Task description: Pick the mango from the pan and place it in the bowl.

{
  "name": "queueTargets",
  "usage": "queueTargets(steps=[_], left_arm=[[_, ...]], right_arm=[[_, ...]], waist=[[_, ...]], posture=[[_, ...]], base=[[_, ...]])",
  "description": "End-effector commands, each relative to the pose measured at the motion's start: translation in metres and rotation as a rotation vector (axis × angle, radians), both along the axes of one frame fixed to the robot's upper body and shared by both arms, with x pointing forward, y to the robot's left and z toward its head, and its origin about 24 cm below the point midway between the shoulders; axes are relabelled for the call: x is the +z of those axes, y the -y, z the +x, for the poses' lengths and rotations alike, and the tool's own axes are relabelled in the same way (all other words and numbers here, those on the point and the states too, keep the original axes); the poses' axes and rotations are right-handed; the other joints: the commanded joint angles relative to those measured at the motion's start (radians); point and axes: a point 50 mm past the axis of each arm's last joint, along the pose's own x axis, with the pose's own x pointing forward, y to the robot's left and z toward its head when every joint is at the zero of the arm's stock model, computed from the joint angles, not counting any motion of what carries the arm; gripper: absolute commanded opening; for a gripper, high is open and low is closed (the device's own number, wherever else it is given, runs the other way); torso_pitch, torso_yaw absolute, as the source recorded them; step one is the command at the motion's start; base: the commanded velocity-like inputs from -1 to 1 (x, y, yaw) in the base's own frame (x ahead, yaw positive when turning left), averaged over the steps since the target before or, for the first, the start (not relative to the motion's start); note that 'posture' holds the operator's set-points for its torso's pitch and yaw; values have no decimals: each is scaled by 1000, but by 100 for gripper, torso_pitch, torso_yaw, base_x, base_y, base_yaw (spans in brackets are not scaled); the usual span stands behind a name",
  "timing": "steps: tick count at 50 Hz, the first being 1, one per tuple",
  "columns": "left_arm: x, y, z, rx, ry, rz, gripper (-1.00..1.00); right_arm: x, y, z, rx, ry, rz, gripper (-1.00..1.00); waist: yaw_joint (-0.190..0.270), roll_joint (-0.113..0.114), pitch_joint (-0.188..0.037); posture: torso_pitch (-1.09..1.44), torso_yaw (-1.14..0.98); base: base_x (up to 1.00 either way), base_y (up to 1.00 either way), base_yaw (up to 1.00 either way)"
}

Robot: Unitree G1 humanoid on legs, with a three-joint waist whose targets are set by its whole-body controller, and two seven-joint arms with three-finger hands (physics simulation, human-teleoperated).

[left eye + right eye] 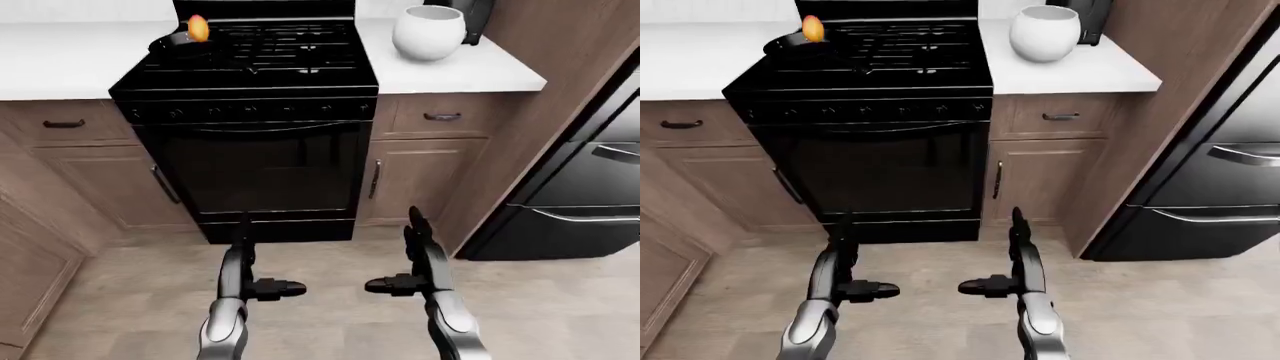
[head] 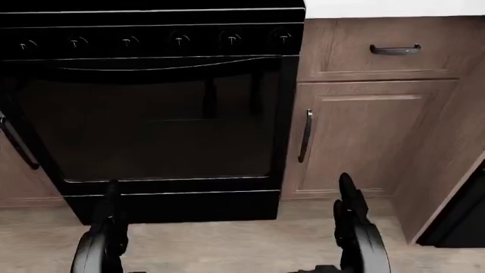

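The mango (image 1: 198, 28) sat in the pan (image 1: 172, 43) at the upper left corner of the stove (image 1: 250, 67), near the top of the left-eye view. It was orange and stood a little above the pan's dark rim. The pan was hard to tell from the black cooktop around it.

The bowl (image 1: 429, 32), white and round, stood on the white counter (image 1: 470, 71) just to the right of the stove, well apart from the mango. A dark appliance (image 1: 473, 15) rose behind the bowl against the wood panel at the view's upper right.

Below the cooktop ran a row of knobs (image 2: 178, 40) and the black oven door (image 2: 159, 125). Wood cabinets (image 2: 364, 136) flanked the stove on both sides, with a drawer (image 2: 394, 50) above the right-hand door. A black fridge (image 1: 590, 172) filled the right edge of the eye views.

Both hands hung low over the pale floor (image 1: 340, 300), far below the stove top and touching nothing. The left hand (image 1: 250, 274) had its fingers straight and pointing up with the thumb stuck out to the right. The right hand (image 1: 415, 266) mirrored it, fingers straight up and thumb stuck out to the left. Neither hand held anything, and the two stood apart with bare floor between them.
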Motion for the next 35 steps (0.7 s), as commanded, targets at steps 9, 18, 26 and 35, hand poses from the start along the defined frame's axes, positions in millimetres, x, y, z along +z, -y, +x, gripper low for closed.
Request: queueTargets(steps=[9,18,26,35], left_arm=[[33,1,10,-3,182,11,100],[32,0,11,-1,183,9,100],[37,1,14,-19,168,6,100],[52,-7,29,-5,208,4,100]], right_arm=[[28,-1,12,10,168,-4,100],[30,-1,11,9,170,-2,100],[35,0,15,-3,164,36,100],[47,0,25,-8,189,13,100]], waist=[[8,-7,-74],[8,-4,-84],[8,-3,-92],[7,-2,-87]], posture=[[0,0],[0,0],[0,0],[0,0]], base=[[0,0,0],[0,0,0],[0,0,0],[0,0,0]])
